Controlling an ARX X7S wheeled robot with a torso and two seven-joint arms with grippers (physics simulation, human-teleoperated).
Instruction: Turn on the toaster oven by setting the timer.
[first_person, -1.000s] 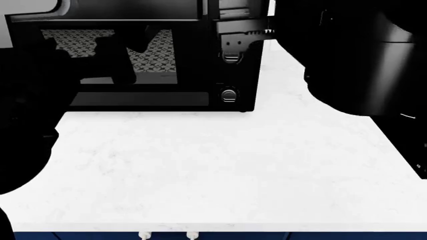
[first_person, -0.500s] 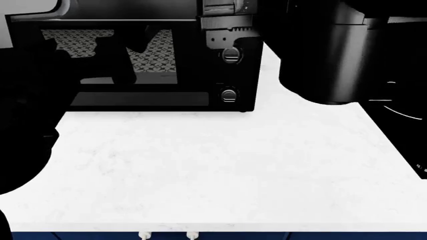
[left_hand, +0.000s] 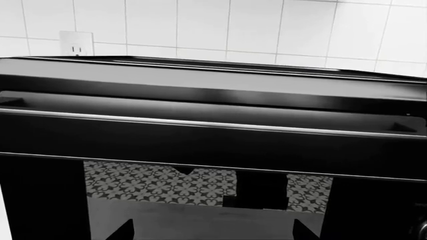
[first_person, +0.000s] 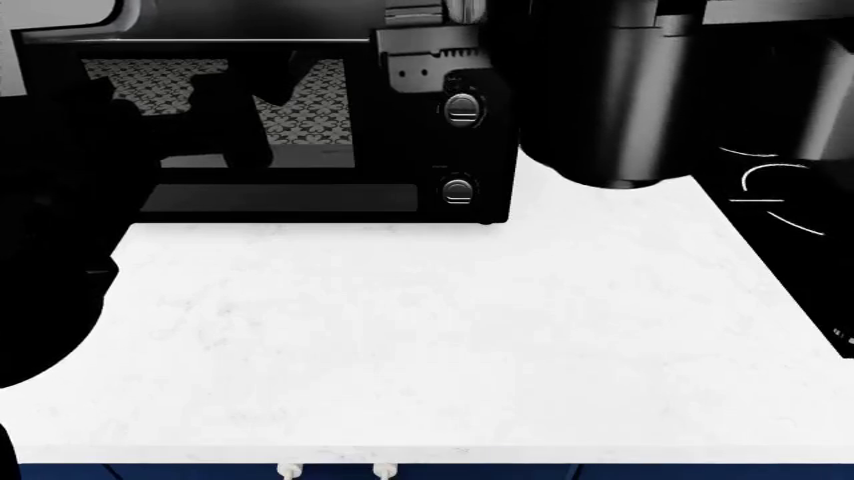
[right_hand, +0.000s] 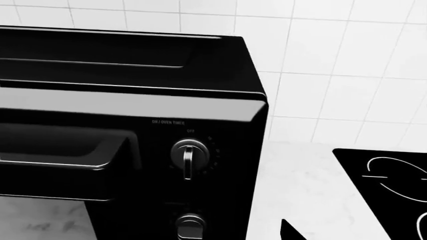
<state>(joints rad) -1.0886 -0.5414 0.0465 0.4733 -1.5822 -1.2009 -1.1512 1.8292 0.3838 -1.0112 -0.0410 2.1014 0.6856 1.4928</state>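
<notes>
The toaster oven (first_person: 267, 130) is a black box at the back of the counter with a glass door. Three silver knobs stand in a column on its right side. In the right wrist view the timer knob (right_hand: 189, 156) points straight down under an "OFF" mark, with another knob (right_hand: 190, 225) below it. My right gripper (right_hand: 210, 235) hovers in front of this column, apart from it. Only one fingertip (right_hand: 290, 232) shows, set wide. My left gripper (left_hand: 213, 235) is open, facing the oven door (left_hand: 200, 210), holding nothing.
A white marble counter (first_person: 427, 330) spreads in front of the oven. A flat black stovetop (first_person: 781, 190) lies to the right. My right arm (first_person: 614, 90) hangs over the counter's back right. A wall outlet (left_hand: 75, 44) sits on the tiled wall behind the oven.
My right arm has swung left across the head view, bringing its gripper in front of the oven's knob column. The left arm and the oven have not moved.
</notes>
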